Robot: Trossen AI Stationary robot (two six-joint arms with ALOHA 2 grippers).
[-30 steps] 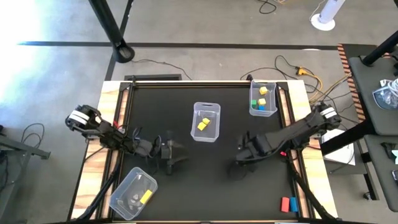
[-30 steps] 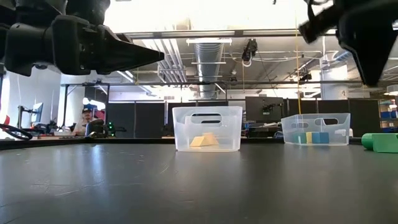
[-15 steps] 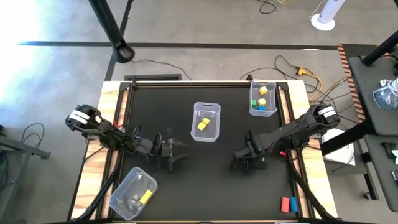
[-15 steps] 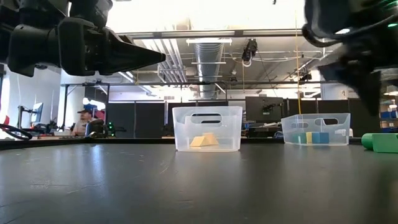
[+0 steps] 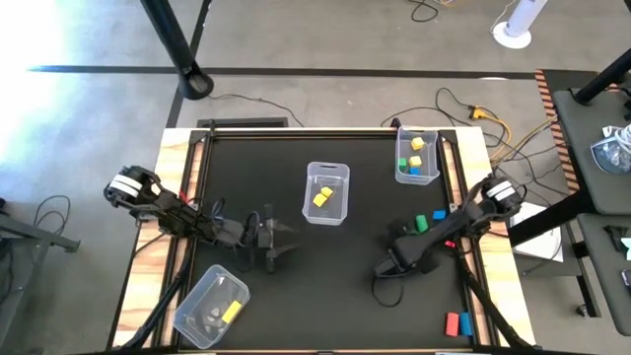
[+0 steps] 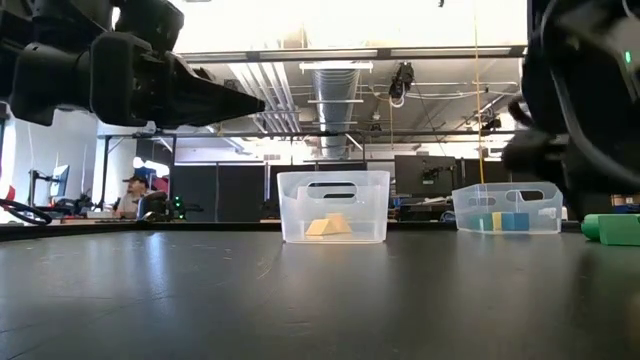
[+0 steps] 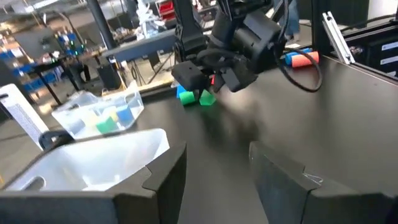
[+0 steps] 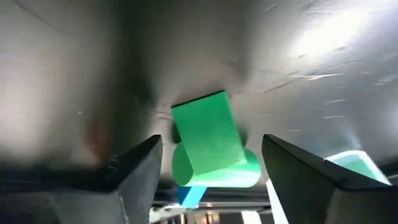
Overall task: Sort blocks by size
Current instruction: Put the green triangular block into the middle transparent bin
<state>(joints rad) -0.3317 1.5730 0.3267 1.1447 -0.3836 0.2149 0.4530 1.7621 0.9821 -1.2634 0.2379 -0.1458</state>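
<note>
My right pincer [image 8: 208, 163] is spread open with nothing in it, low over the bench [image 5: 335, 286] on the right side. A green block [image 8: 211, 146] lies on the bench just ahead of its tips, in line with the gap but not between the fingers [image 8: 140, 174] — a blue block [image 5: 438, 214] sits right beside the green one, toward the right edge. My left pincer [image 7: 217, 171] waits open and empty near the middle bin [image 5: 326, 193], which holds a yellow block [image 5: 321, 198]. More blocks sit in the far right bin [image 5: 416, 158], and another bin [image 5: 211, 306] is at the near left.
</note>
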